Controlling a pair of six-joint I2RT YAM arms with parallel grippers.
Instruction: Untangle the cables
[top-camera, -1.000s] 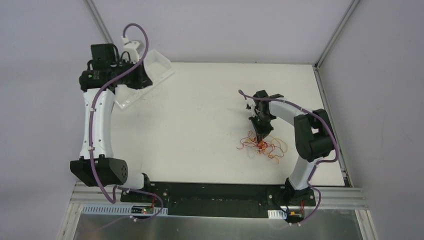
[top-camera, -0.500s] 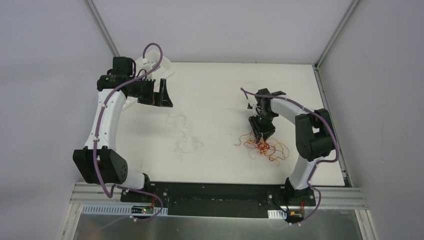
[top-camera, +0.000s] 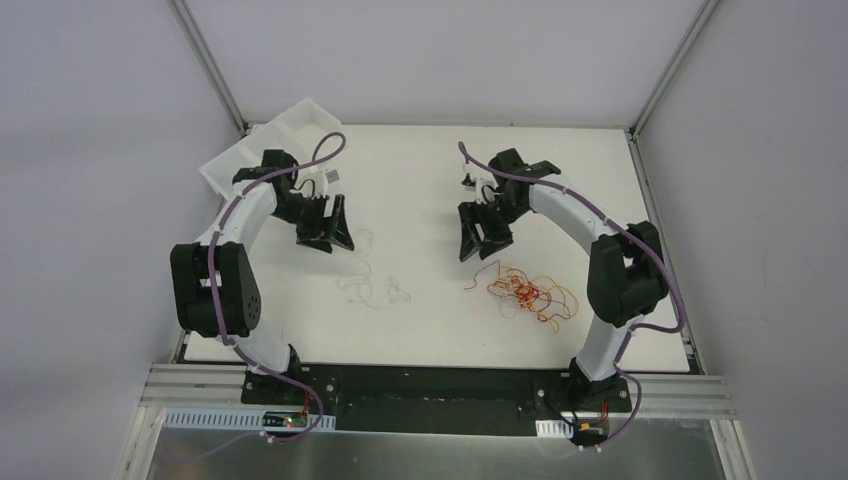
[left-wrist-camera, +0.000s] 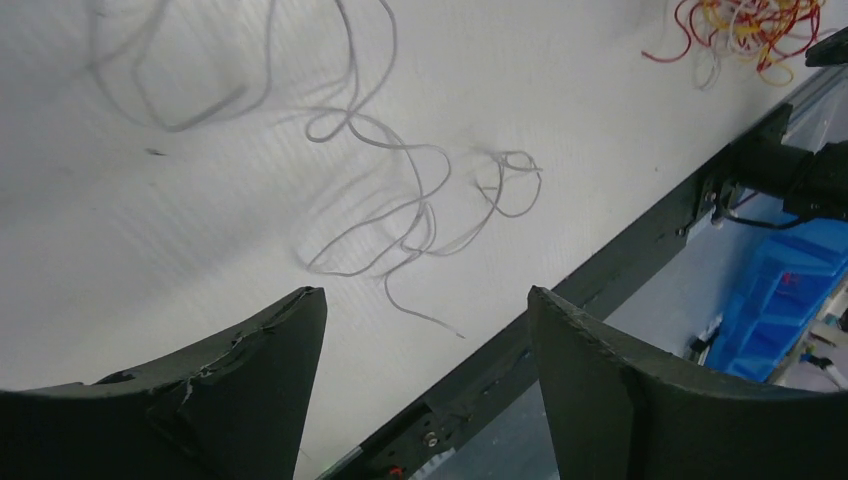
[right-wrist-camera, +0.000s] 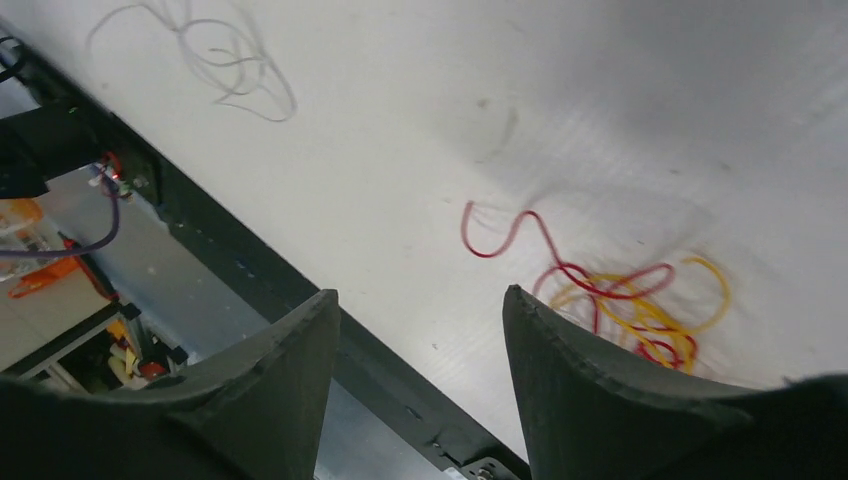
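The cables (top-camera: 525, 293) are a loose red, orange and yellow tangle lying on the white table right of centre. They also show in the right wrist view (right-wrist-camera: 640, 310), with one red strand (right-wrist-camera: 520, 235) trailing out to the left. My right gripper (top-camera: 478, 238) hangs open above the table, just back-left of the tangle, with nothing between its fingers (right-wrist-camera: 420, 295). Several pale thin wires (top-camera: 370, 285) lie curled left of centre, plain in the left wrist view (left-wrist-camera: 400, 190). My left gripper (top-camera: 328, 232) is open and empty just behind them (left-wrist-camera: 425, 300).
A white plastic container (top-camera: 265, 140) lies at the table's back-left corner behind the left arm. The black front rail (top-camera: 430, 380) runs along the near edge. A blue bin (left-wrist-camera: 780, 300) sits below the table's edge.
The left arm swung from the container at the back left toward the centre and opened; pale wires now lie on the table. The right gripper opened and moved back-left, off the tangle.
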